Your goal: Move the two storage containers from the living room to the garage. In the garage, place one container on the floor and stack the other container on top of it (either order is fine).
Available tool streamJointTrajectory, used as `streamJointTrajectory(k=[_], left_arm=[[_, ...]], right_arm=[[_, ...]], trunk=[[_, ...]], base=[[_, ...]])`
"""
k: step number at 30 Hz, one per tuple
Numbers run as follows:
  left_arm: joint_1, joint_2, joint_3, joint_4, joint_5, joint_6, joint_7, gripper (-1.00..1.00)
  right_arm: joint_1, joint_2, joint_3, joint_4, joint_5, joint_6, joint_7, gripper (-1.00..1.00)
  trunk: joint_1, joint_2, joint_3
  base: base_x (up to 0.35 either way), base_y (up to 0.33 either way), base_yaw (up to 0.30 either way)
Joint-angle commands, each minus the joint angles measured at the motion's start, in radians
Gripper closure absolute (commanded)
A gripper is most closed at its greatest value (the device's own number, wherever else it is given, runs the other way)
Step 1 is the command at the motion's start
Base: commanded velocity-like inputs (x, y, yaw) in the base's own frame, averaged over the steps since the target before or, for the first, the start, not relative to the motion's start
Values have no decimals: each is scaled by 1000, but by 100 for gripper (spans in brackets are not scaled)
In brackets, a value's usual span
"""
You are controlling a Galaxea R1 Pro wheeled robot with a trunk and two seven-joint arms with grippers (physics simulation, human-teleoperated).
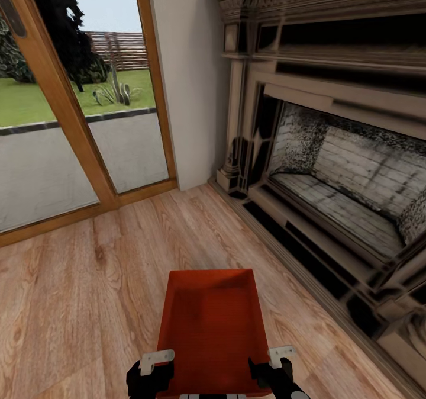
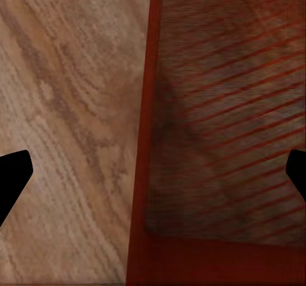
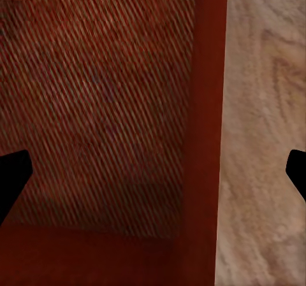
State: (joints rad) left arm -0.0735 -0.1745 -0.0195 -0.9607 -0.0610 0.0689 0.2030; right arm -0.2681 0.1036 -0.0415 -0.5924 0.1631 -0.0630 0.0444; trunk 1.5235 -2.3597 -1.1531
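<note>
Nearest the head camera, two black hands sit at either side of an orange-red, thin-walled, open-topped rectangular storage container (image 1: pixel 210 328) — the left hand (image 1: pixel 155 368) at its left long wall, the right hand (image 1: pixel 278 360) at its right one. Each wrist view shows a wall of the container running between widely parted fingertips: the left hand (image 2: pixel 153 174) straddles the left wall (image 2: pixel 143 171), the right hand (image 3: pixel 153 174) straddles the right wall (image 3: pixel 205 139), both spread open and not yet clamped. The ribbed base shows inside. The container seems to rest on or hang low over the light wood-plank floor (image 1: pixel 89 280) of the living room; which, I cannot tell. To do the lift well, I judge both hands should close on the walls at matching points, then rise together so it stays level. Farther off stand a brick-lined stone fireplace (image 1: pixel 331 168) to the right and wood-framed glass doors (image 1: pixel 71 103) — lawn beyond.
</note>
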Motion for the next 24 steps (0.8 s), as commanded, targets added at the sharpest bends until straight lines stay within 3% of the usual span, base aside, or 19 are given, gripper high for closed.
streamJointTrajectory(k=[1, 6, 18, 24], left_arm=[[0, 0, -2, -3, -6, 14, 6, -100], [0, 0, -2, -4, -6, 23, 6, -100], [0, 0, -2, -4, -6, 23, 7, -100], [0, 0, -2, -4, -6, 23, 7, -100]], right_arm=[[0, 1, -5, 0, 8, -3, 5, -100], [0, 1, -5, 0, 8, -3, 5, -100], [0, 1, -5, 0, 8, -3, 5, -100], [0, 1, -5, 0, 9, -3, 5, -100]], trunk=[[0, 0, -1], [0, 0, -1], [46, -84, -38], [46, -84, -38]], base=[[0, 0, 0], [0, 0, 0], [0, 0, 0], [0, 0, 0]])
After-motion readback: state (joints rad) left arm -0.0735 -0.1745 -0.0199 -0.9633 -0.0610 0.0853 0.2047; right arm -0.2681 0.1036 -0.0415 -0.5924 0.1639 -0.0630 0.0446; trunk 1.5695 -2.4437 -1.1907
